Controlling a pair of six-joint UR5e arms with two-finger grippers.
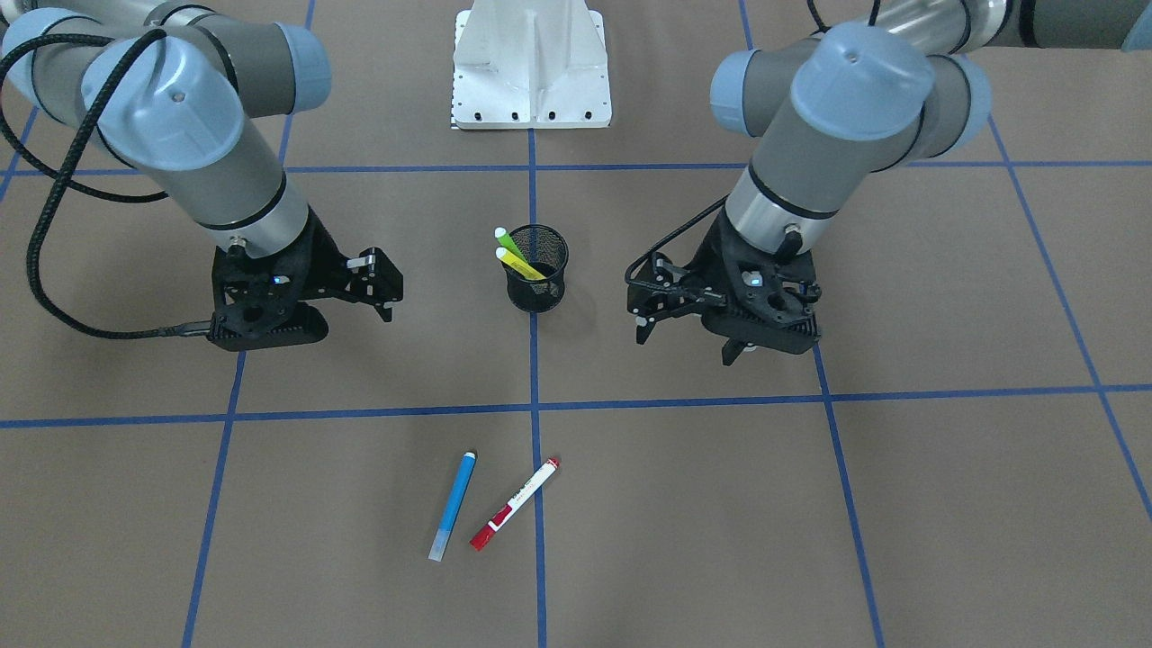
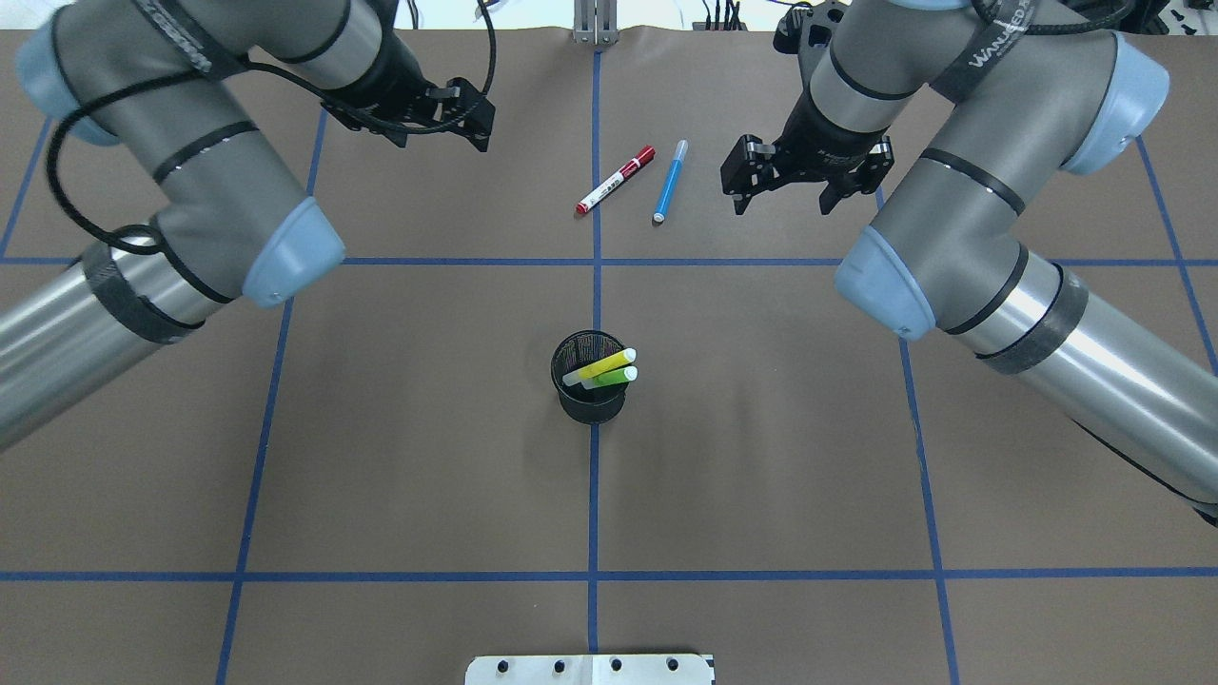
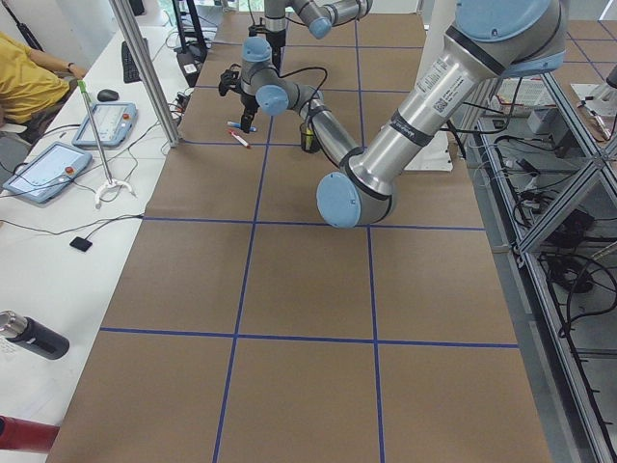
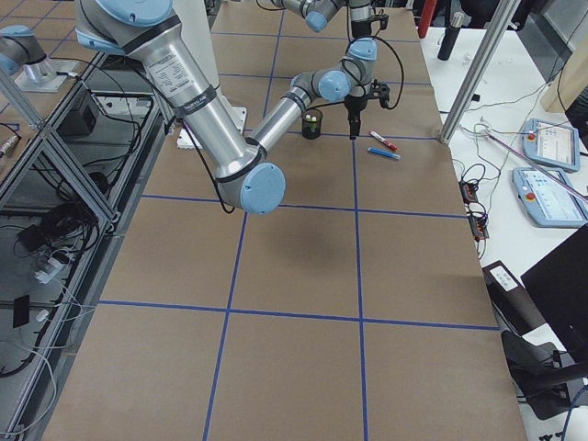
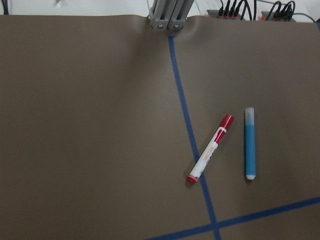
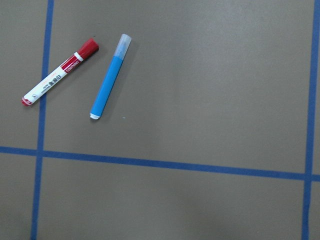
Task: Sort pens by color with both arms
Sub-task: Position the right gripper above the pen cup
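Overhead exterior shows you the left claw [image 2: 442, 133] and right claw [image 2: 782, 203] both released and empty, hovering either side of the red pen [image 2: 616, 180] and blue pen [image 2: 670, 181] lying close together on the desk [image 2: 761, 457], while the yellow pen [image 2: 609, 362] and green pen [image 2: 612, 379] lean in the cup [image 2: 590, 406].

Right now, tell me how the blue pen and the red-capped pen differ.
The blue pen has a blue body and clear cap; the red-capped pen is white, red at both ends. The red-capped pen crosses a blue tape line; the blue pen lies clear of it. The red-capped pen slants more to that line than the blue pen. Both lie flat, apart, outside the mesh cup.
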